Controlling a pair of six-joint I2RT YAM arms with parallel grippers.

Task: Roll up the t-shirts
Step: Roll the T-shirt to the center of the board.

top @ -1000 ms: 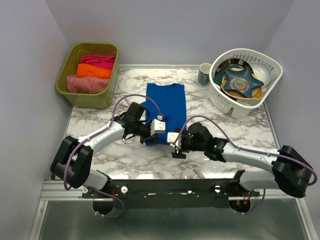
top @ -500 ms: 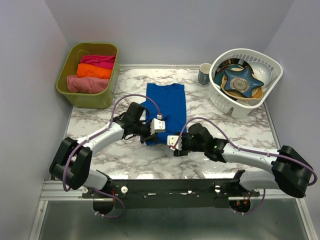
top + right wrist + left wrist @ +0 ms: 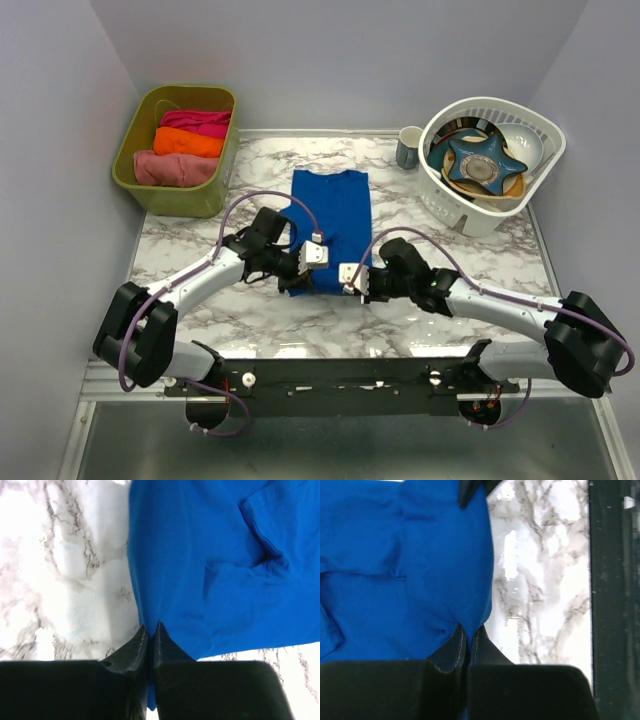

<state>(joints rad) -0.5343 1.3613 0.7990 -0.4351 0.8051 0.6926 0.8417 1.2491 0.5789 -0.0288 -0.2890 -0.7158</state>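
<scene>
Blue t-shirt (image 3: 335, 210) lies flat, mid-table (image 3: 480, 270), folded narrow. Left tool (image 3: 468, 630) and right tool (image 3: 151, 628) are both closed tight, each pinching the shirt's near edge.

The right gripper (image 3: 347, 281) was wide open just beside the blue t-shirt (image 3: 335, 205). It has slid in to the shirt's near right corner and pinched shut on the edge. The right arm has dropped a little lower.
</scene>
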